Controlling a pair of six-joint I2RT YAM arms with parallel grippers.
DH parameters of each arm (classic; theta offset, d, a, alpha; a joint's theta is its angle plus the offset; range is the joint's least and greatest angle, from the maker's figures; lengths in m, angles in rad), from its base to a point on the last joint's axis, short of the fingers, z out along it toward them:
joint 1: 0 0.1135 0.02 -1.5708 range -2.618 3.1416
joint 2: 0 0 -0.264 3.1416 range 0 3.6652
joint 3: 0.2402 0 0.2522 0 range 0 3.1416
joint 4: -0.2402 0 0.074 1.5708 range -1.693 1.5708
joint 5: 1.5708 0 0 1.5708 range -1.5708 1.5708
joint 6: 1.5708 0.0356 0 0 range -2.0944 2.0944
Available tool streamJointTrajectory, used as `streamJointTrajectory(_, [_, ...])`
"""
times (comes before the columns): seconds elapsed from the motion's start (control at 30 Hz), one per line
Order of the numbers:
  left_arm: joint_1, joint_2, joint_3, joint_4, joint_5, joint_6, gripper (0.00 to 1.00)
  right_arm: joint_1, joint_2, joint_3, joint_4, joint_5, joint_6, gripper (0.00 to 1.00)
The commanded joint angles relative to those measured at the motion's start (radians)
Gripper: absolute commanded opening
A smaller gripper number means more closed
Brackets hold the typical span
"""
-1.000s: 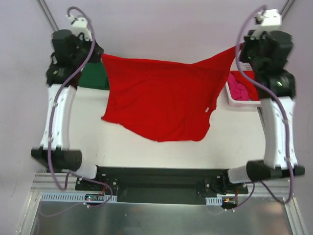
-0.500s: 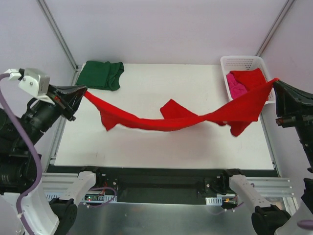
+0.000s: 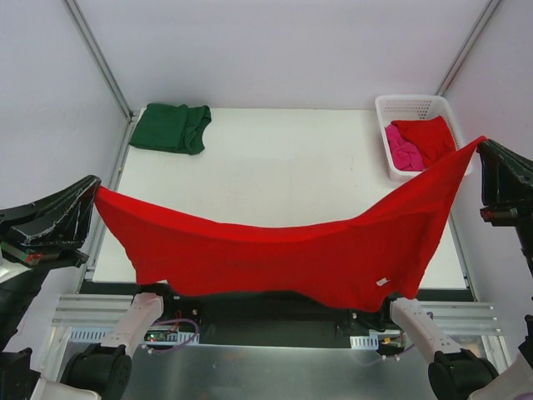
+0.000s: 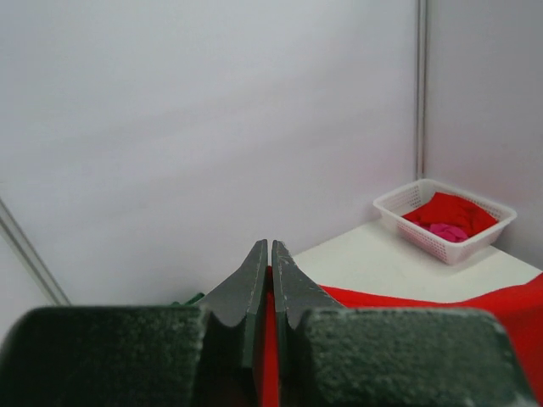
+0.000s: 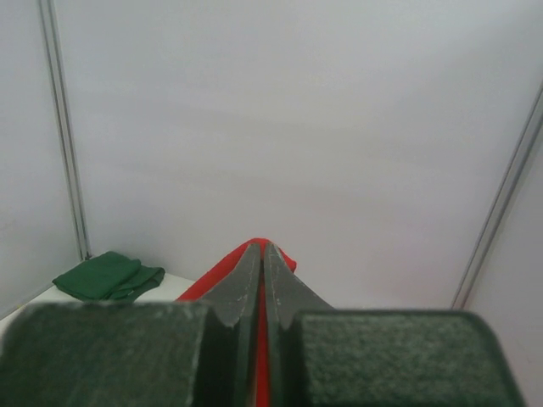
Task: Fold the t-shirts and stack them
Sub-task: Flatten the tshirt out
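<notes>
A bright red t-shirt [image 3: 283,254] hangs stretched in the air between both arms, sagging over the table's near edge. My left gripper [image 3: 96,190] is shut on its left corner, and in the left wrist view red cloth [image 4: 270,339] shows pinched between the jaws of the left gripper [image 4: 270,248]. At the far right, my right gripper [image 3: 481,142] is shut on the other corner; red cloth [image 5: 261,339] fills the slit of the right gripper [image 5: 259,248]. A folded dark green t-shirt [image 3: 171,127] lies at the table's back left. Another red t-shirt [image 3: 426,137] and a pink one [image 3: 403,152] lie in the basket.
The white lattice basket [image 3: 416,107] stands at the table's back right corner. The white table top [image 3: 283,167] lies below the hanging shirt. Metal frame posts [image 3: 98,58] rise at the back corners.
Both arms have pulled back toward the near edge with the red t-shirt, which has spread from a twisted band into a wide hanging sheet.
</notes>
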Motion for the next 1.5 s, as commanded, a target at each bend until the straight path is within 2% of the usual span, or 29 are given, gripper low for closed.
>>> streamJointTrajectory(0.0, [0.000, 0.016, 0.016, 0.045, -0.090, 0.051, 0.00, -0.006, 0.003, 0.004, 0.119, 0.050, -0.030, 0.01])
streamJointTrajectory(0.27, [0.000, -0.013, 0.033, 0.077, -0.071, 0.045, 0.00, -0.004, -0.052, 0.027, 0.143, -0.030, -0.007, 0.01])
streamJointTrajectory(0.37, [0.000, -0.032, 0.045, 0.091, -0.126, 0.069, 0.00, -0.006, -0.086, 0.021, 0.152, 0.001, -0.028, 0.01])
streamJointTrajectory(0.57, [-0.014, -0.015, 0.019, 0.091, -0.226, 0.103, 0.00, 0.025, -0.074, -0.016, 0.140, 0.169, -0.114, 0.01])
streamJointTrajectory(0.6, [-0.019, -0.010, 0.006, 0.091, -0.243, 0.105, 0.00, 0.048, -0.073, -0.021, 0.139, 0.237, -0.125, 0.01])
streamJointTrajectory(0.77, [-0.039, 0.002, -0.024, 0.091, -0.347, 0.125, 0.00, 0.151, -0.086, -0.037, 0.142, 0.355, -0.186, 0.01])
streamJointTrajectory(0.9, [-0.060, -0.010, 0.022, 0.091, -0.334, 0.121, 0.00, 0.227, -0.123, -0.018, 0.140, 0.348, -0.185, 0.01])
streamJointTrajectory(1.13, [-0.118, -0.056, 0.087, 0.094, -0.190, 0.069, 0.00, 0.243, -0.146, 0.042, 0.106, 0.245, -0.134, 0.01])
streamJointTrajectory(1.23, [-0.125, -0.037, 0.038, 0.119, -0.209, 0.086, 0.00, 0.255, -0.097, -0.010, 0.132, 0.268, -0.152, 0.01])
streamJointTrajectory(1.33, [-0.128, 0.089, -0.039, 0.145, -0.248, 0.127, 0.00, 0.319, 0.044, -0.066, 0.149, 0.367, -0.213, 0.01])
streamJointTrajectory(1.43, [-0.128, 0.210, -0.175, 0.246, -0.364, 0.201, 0.00, 0.333, 0.186, -0.165, 0.226, 0.519, -0.272, 0.01])
streamJointTrajectory(1.47, [-0.126, 0.251, -0.207, 0.273, -0.425, 0.218, 0.00, 0.289, 0.226, -0.188, 0.255, 0.556, -0.298, 0.01])
